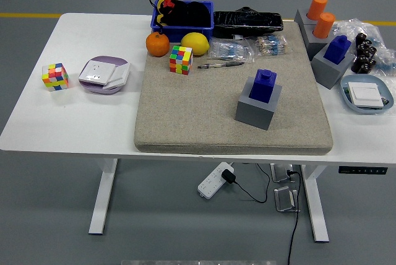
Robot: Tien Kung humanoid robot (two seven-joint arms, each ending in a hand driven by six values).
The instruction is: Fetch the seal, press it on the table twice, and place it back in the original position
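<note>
Seal [265, 85] upright in grey holder [258, 105]

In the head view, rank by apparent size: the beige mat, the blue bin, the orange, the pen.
1. Beige mat
2. Blue bin
3. Orange; the pen is longer but far thinner, so their order is unsure.

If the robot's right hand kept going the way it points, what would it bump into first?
Can't say: no robot hand shows in the picture. The blue seal sits untouched in its grey holder on the beige mat.
</note>
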